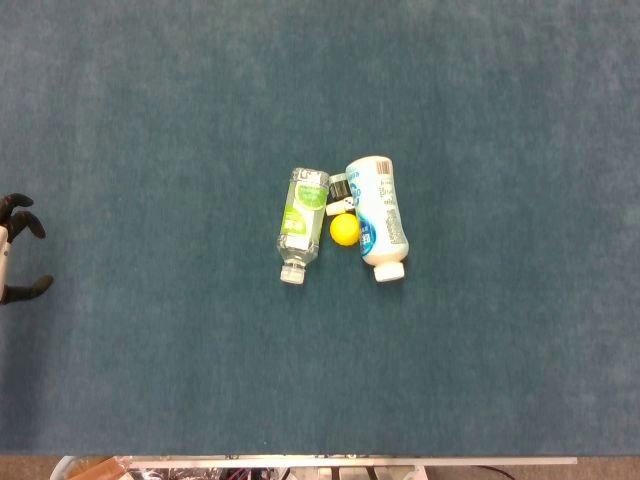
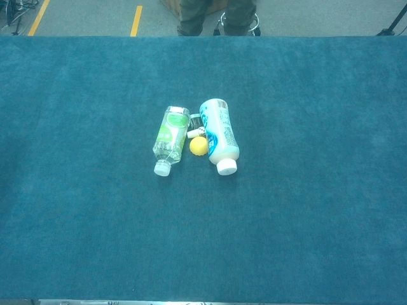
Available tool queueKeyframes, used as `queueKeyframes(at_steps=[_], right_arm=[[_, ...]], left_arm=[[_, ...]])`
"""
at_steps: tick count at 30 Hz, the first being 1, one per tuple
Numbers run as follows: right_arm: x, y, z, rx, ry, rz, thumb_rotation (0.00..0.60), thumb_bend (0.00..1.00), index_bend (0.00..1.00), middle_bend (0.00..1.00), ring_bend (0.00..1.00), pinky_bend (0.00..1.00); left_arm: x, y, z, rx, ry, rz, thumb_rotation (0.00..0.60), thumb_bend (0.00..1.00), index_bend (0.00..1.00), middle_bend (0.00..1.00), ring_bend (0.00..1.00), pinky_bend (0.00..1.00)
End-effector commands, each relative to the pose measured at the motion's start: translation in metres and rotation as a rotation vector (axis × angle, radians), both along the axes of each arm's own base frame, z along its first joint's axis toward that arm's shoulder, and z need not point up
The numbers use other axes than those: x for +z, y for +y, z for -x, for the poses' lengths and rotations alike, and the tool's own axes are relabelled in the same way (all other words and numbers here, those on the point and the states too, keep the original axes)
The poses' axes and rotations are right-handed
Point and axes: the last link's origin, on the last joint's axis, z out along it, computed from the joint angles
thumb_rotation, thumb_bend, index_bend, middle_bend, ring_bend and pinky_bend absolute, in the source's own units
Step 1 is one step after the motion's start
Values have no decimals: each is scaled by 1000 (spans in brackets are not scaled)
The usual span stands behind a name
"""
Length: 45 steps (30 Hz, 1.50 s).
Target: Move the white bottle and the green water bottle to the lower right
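Observation:
The white bottle [image 1: 378,220] [image 2: 218,135] lies on its side near the middle of the blue table, cap pointing toward me. Just left of it lies the green water bottle [image 1: 302,222] [image 2: 170,138], clear with a green label, cap also toward me. Only the head view shows my left hand [image 1: 15,250], at the far left edge, well away from both bottles, its fingers spread and holding nothing. My right hand appears in neither view.
A small yellow ball [image 1: 345,229] [image 2: 198,145] sits between the two bottles, with a small black and white item [image 1: 340,192] just behind it. A person's legs [image 2: 216,16] stand beyond the far table edge. Clutter shows below the near edge [image 1: 100,468].

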Motion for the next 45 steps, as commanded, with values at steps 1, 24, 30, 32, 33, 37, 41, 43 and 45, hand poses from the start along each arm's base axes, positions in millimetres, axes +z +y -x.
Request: queueKeyframes(at_steps=[1,24,30,32,33,37,41,43,45], right_arm=[[1,1,1,-2,-1,8,600,0,466,313,262,238],[-5,-29,-21,153,-27,1,600,0,466,324,262,216],[-16,-61,-41,281,-64,-60,600,0,466,324,262,246],[-21,-70,-47,311,-96,-79,600,0,466,324,262,259],[-24,-74,-50,323,-118,-88,600,0,466,324,262,260],[-36,-97,-62,396,-164,-115,600,0,465,324,262,270],[-50,-117,-75,476,-171,-166,600,0,466,324,262,270],[-58,-127,-83,524,-172,-203,600,0,466,324,262,270],[-64,-135,-89,559,-176,-236,600,0,466,325,262,274]], left_arm=[[-1,-1,0,-2,-1,2,600,73,456,270,344,475],[5,5,2,2,-29,-9,600,73,456,270,345,475],[10,5,5,12,-45,-24,600,73,456,270,345,475],[10,2,7,13,-46,-16,600,73,456,270,345,475],[10,1,8,13,-45,-11,600,73,456,270,344,475],[12,-5,15,30,-56,-16,600,73,456,270,344,475],[13,-4,19,38,-70,-19,600,74,456,270,344,475],[11,-4,21,38,-72,-13,600,73,456,270,344,475],[10,-4,22,40,-73,-7,600,73,456,270,344,475]])
